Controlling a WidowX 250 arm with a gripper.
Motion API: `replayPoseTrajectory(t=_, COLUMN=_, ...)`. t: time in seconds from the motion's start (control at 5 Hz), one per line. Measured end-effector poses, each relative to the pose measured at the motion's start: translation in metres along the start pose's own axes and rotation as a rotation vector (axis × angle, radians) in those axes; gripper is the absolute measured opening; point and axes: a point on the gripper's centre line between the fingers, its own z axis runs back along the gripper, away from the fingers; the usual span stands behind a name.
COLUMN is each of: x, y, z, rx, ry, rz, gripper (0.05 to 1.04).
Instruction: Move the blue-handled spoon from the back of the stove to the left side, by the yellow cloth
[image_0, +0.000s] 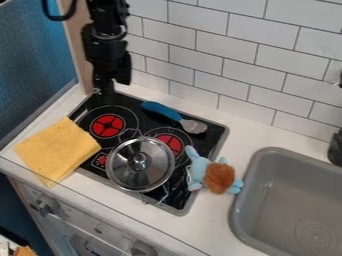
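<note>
At far left, a folded yellow cloth (57, 150) lies partly on the counter (153, 217) and partly over the black stovetop's (184, 202) left edge. The black gripper (103, 90) hangs at the stovetop's back left corner; I cannot tell whether it is open or closed, or whether it holds anything. Left of centre on the cloth's side sits a pot with a shiny lid (139, 164), nearer the viewer than the gripper. The blue-handled utensil (162, 109) lies behind the pot, to the gripper's right, apart from it. Next comes a blue-and-brown plush toy (219, 177), then a gray sink (266, 159).At far left, a folded yellow cloth (57, 150) lies partly on the white counter (153, 217) and partly over the left edge of the black stovetop (184, 202). Next, the black gripper (103, 90) hangs at the stovetop's back left corner; whether it is open, closed or holding something cannot be told. Right of the cloth, a pot with a shiny lid (139, 164) sits nearer the viewer than the gripper. Behind the pot lies a blue-handled utensil (162, 109), just to the gripper's right, its metal end pointing right. Farther right are a blue-and-brown plush toy (219, 177) and a gray sink (266, 159).
</note>
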Motion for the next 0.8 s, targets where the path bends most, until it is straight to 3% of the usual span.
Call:
replayPoseTrajectory(t=0.4, x=-0.016, y=-0.029, z=-0.034, rx=0.029, ry=0.016, rz=-0.064, gripper=1.001)
replayPoseTrajectory(t=0.8, x=-0.041, y=-0.038, z=-0.064, rx=0.071, ry=0.045, rz=-0.148, gripper=1.001)
